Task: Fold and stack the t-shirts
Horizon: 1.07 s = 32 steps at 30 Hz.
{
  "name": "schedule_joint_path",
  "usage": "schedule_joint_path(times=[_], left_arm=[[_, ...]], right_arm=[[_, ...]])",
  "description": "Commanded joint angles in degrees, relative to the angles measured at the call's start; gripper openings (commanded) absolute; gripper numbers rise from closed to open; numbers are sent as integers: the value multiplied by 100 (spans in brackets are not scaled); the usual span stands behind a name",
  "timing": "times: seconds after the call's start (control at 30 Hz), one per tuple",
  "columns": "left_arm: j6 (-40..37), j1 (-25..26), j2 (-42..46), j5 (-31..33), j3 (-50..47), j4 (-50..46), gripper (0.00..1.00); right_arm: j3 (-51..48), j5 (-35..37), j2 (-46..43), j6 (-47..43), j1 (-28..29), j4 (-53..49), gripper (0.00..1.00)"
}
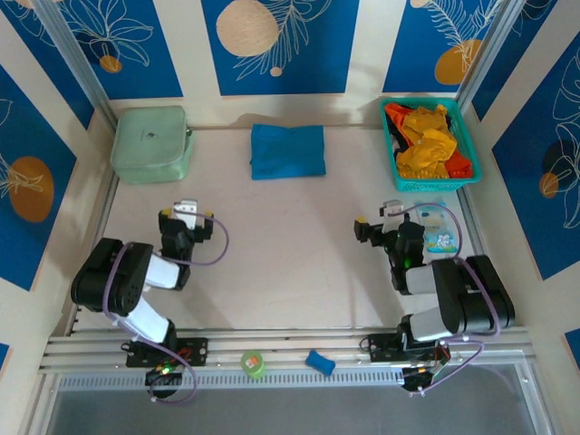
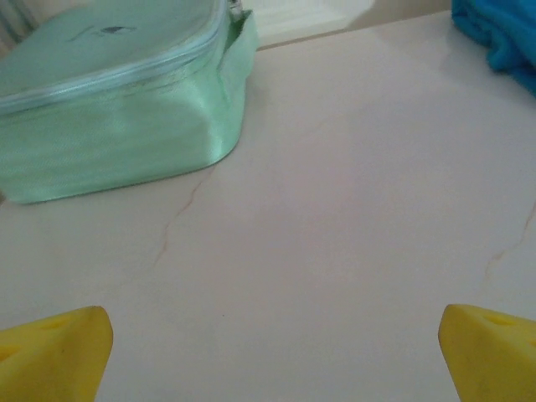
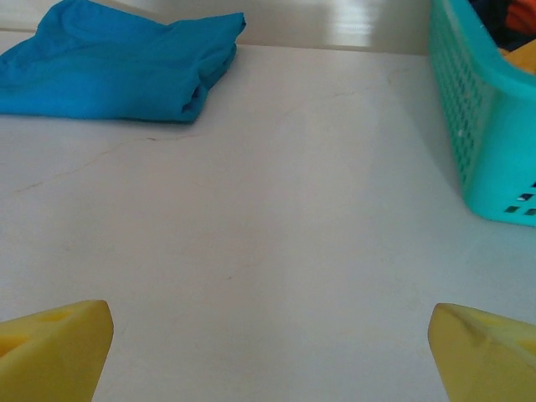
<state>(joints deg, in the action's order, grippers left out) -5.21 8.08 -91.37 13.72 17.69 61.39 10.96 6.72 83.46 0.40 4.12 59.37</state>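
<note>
— At the far edge of the table [image 1: 290,272], seen from above, what lies there?
— The blue t-shirt [image 1: 287,150], folded flat, between the mint case [image 1: 151,143] on the left and the teal basket [image 1: 433,186] on the right. The yellow-orange t-shirt [image 1: 426,145] and the red-orange t-shirt [image 1: 396,116] are crumpled in the basket.
— And the arms?
— Both the left gripper [image 1: 188,214] and the right gripper [image 1: 391,215] sit nearer, well apart from the cloth.
— Left wrist view?
— Yellow fingertips [image 2: 50,356] spread wide over bare table, holding nothing; case far left, blue cloth at the far right corner.
— Right wrist?
— Fingers equally wide, empty; blue t-shirt far left, basket right.
</note>
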Motion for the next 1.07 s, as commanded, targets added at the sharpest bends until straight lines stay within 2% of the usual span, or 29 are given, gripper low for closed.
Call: schedule_joint_path(times=[0.0,0.07,0.1,0.13,0.23,0.97,1.03], left_arm=[[318,-451,172,-1118,400,-808,99],[324,-474,171,-1178,401,-798,99],[321,-474,164,-1195,393,-774,99],[324,-474,169,-1189,394,-786,99],[310,-474,179,-1176,371,-755,99],[302,-474,172,-1196,384,-771,99],[303,-474,175,-1187,375,-760,99]], right_arm=[[418,-285,480,90,-75,577,98],[1080,-370,289,198,-229,-941,98],[1341,-666,388,432,-473,-1380,98],[1312,-936,376,664,-729,-1368,99],[1366,-469,394,546,-492,-1433,99],[1338,-435,382,530,-468,-1397,99],[1404,-641,281,669,-574,-1456,99]])
